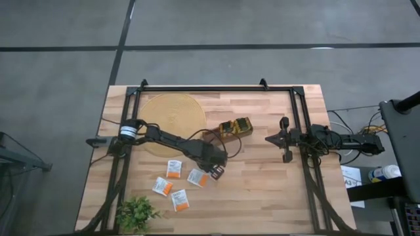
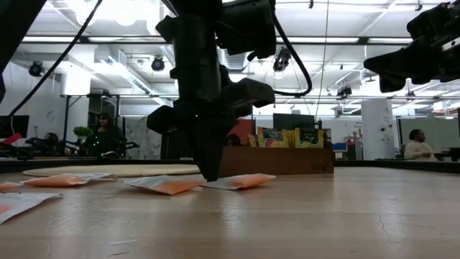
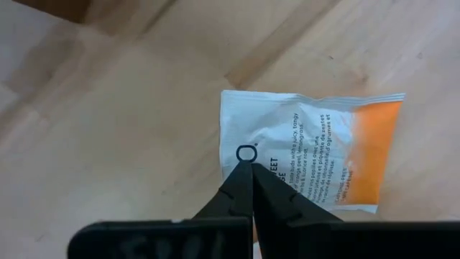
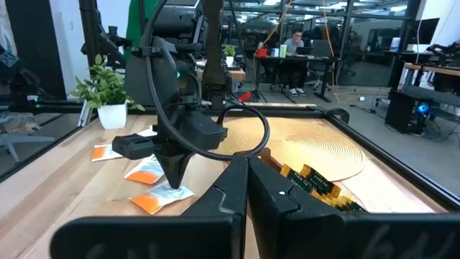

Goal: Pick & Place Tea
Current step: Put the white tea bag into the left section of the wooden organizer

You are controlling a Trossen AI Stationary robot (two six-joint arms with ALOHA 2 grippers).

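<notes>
Nearest the front edge of the table: a small green plant, out of the way at the left corner. Just behind it, four loose tea sachets, lying flat on the wood, apart from each other, white with an orange patch.

A little further in, the fifth sachet, also flat on the wood, with the left gripper standing straight down on it. Fingers pressed fully together, tips on the sachet's edge at its white end. Cannot tell whether any paper is really caught between them.

Risks from here, as a judgement:
- Lifting with nothing held, because of so thin and flat a packet and so small a bite at the very border.
- Slipping out or swinging on the way, if held only by that edge.
- Pushing the packet along the smooth wood instead of taking it.

Look of the sachet: squarish, flat, crimped seams at the ends, small dark print on the white part, orange band on the far side. Probably light and a bit slippery.

Further back, the brown tray with upright yellow and green packets in it, the likely goal. To its left, a round mat. Off to the right side, well apart, the right gripper, waiting above the table with fingers closed on nothing.
</notes>
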